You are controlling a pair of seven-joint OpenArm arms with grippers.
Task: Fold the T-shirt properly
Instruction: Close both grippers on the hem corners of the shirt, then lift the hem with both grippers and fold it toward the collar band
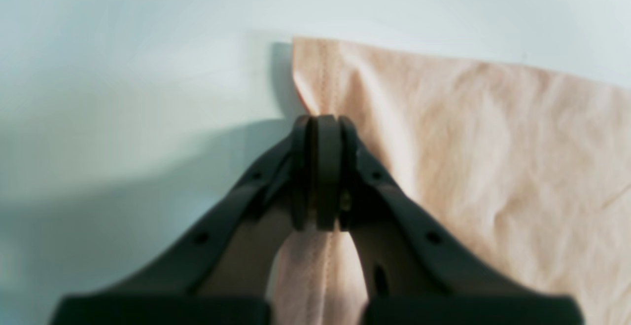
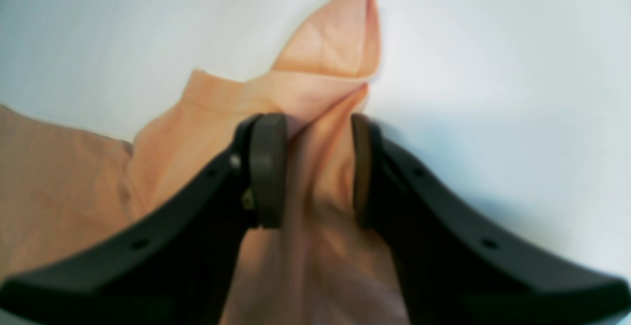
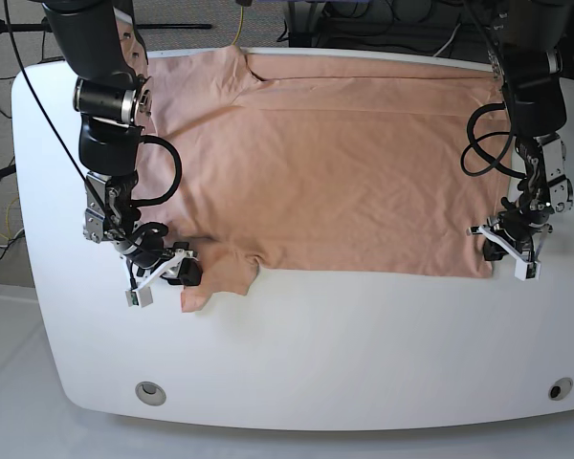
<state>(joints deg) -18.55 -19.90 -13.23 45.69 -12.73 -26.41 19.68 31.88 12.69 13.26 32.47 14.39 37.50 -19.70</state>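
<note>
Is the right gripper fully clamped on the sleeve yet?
No: in the right wrist view the right gripper has a clear gap between its pads, with a fold of the T-shirt sleeve lying loosely between them.

The base view looks down from high in front on the whole white table (image 3: 297,354). Each wrist camera sits close behind its own fingers, facing the tabletop (both blurred); all three views share the T-shirt (image 3: 335,172) edges.

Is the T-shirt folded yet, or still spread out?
Still spread out. The T-shirt lies flat in one wrinkled layer across the table, with only the near sleeve bunched at the right gripper.
</note>
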